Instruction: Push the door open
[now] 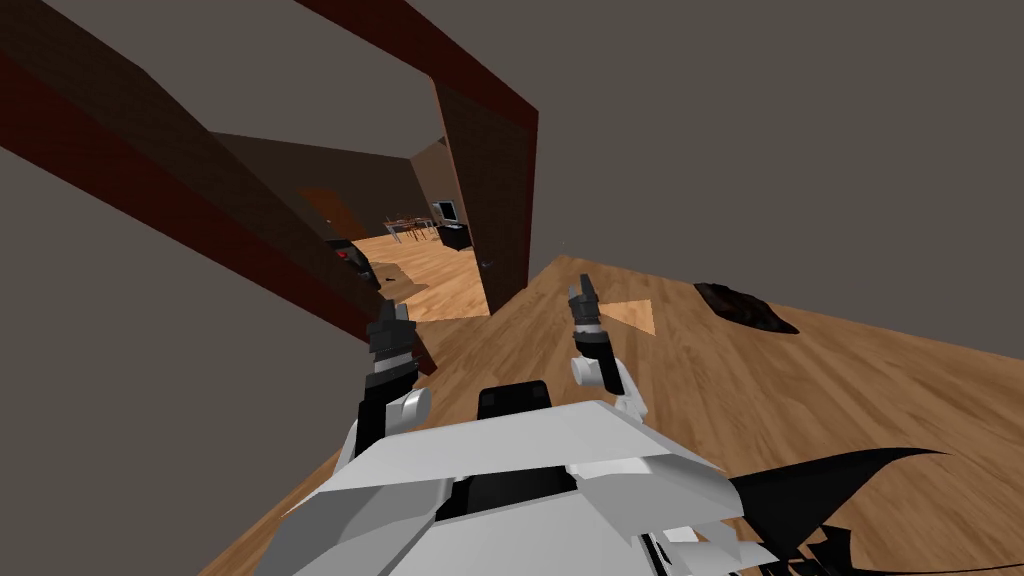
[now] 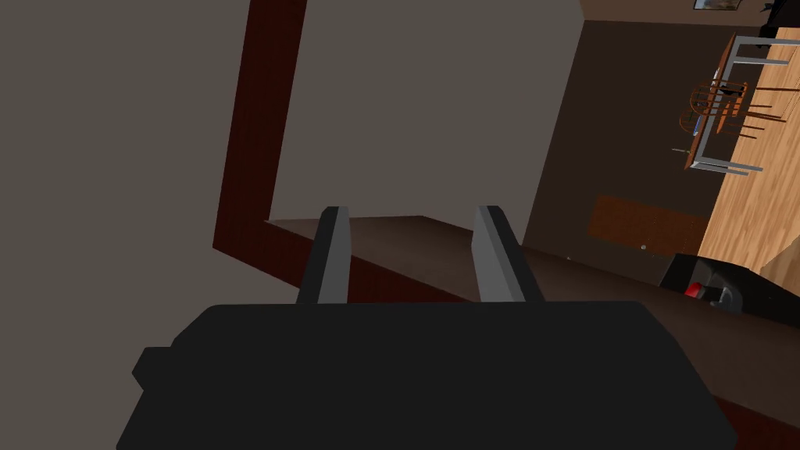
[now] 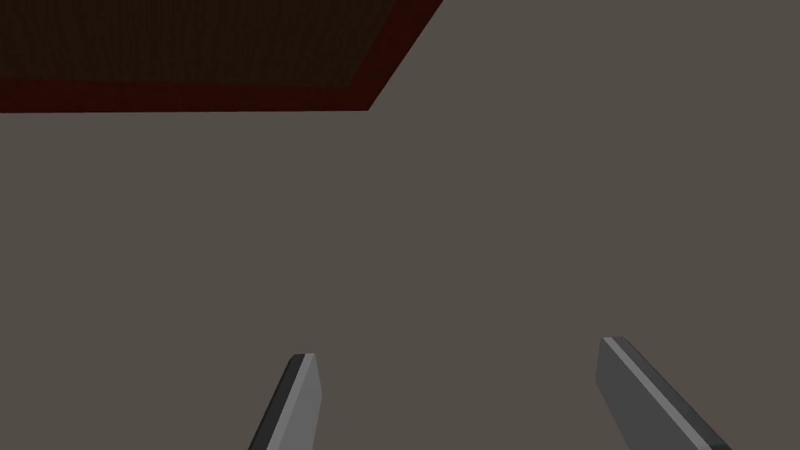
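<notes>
The dark brown door (image 1: 490, 190) stands swung into the far room, its small handle (image 1: 487, 264) near its lower edge. A dark red frame (image 1: 240, 245) surrounds the doorway. My left gripper (image 1: 390, 312) is open and sits low at the frame's left post. In the left wrist view the left gripper (image 2: 414, 230) is empty and faces the dark red frame (image 2: 242, 156) and the room beyond. My right gripper (image 1: 582, 290) hangs over the wood floor to the right of the door, open and empty (image 3: 461, 375), facing a grey wall (image 3: 469, 234).
Through the doorway are a table with chairs (image 1: 405, 226), which also show in the left wrist view (image 2: 726, 109), and a screen on a black stand (image 1: 447, 216). A black object with a red spot (image 1: 346, 256) lies just past the left post. A dark mat (image 1: 745, 306) lies on the floor to the right.
</notes>
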`<state>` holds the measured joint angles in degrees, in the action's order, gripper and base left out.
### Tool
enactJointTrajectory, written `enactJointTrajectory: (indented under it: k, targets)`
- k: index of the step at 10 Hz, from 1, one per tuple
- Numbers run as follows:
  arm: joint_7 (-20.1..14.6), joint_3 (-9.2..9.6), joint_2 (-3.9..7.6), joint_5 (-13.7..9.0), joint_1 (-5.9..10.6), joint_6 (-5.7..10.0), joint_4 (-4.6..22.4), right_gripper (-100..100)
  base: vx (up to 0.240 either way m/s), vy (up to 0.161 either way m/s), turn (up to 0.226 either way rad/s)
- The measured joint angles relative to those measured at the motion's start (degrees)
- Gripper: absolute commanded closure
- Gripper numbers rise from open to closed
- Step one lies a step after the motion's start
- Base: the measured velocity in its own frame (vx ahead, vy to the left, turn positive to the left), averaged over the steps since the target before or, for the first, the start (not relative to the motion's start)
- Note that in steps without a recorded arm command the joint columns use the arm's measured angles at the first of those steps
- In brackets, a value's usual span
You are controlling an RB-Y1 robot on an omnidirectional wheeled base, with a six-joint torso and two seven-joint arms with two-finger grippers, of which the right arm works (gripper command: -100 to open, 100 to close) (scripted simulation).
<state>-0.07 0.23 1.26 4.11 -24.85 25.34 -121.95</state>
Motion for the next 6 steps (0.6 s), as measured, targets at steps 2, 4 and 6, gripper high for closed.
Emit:
enactJointTrajectory:
  k: [2, 4, 6]
  targets:
    - [-0.4, -0.09, 0.61, 0.14, 0.75, 0.56, 2.02, -100, 0.091, -0.005, 0.057]
    - [-0.84, -0.01, 1.18, 0.4, 1.63, 1.03, 4.29, -100, 0.123, -0.017, 0.11]
    - [-1.16, 0.06, 1.62, 0.72, 2.79, 1.8, 7.19, -100, 0.11, -0.009, 0.057]
